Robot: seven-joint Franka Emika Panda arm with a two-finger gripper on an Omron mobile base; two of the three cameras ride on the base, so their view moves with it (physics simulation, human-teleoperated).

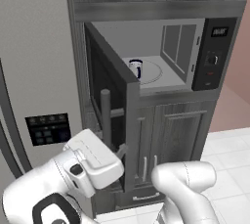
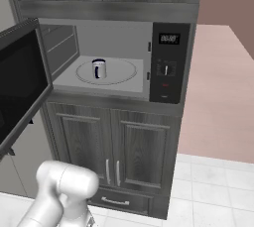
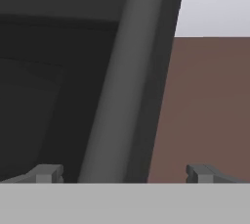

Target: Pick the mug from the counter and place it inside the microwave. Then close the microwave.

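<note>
The mug (image 1: 135, 68) (image 2: 99, 68) stands upright on the round white turntable (image 1: 154, 71) (image 2: 119, 72) inside the microwave (image 1: 215, 52) (image 2: 168, 62). The microwave's dark glass door (image 1: 110, 100) (image 2: 20, 82) is swung wide open to the left. My gripper (image 1: 118, 150) (image 3: 124, 174) is open at the door's outer face, low down. The door's vertical bar handle (image 1: 105, 115) (image 3: 122, 96) runs up between my two fingertips (image 3: 46, 173), with nothing gripped. The counter is out of view.
The grey fridge (image 1: 34, 71) with a dark panel stands left of the open door. Dark grey cabinets (image 2: 114, 146) sit under and above the microwave. A pinkish-brown wall (image 2: 218, 82) is to the right, over a white tiled floor (image 2: 208, 191).
</note>
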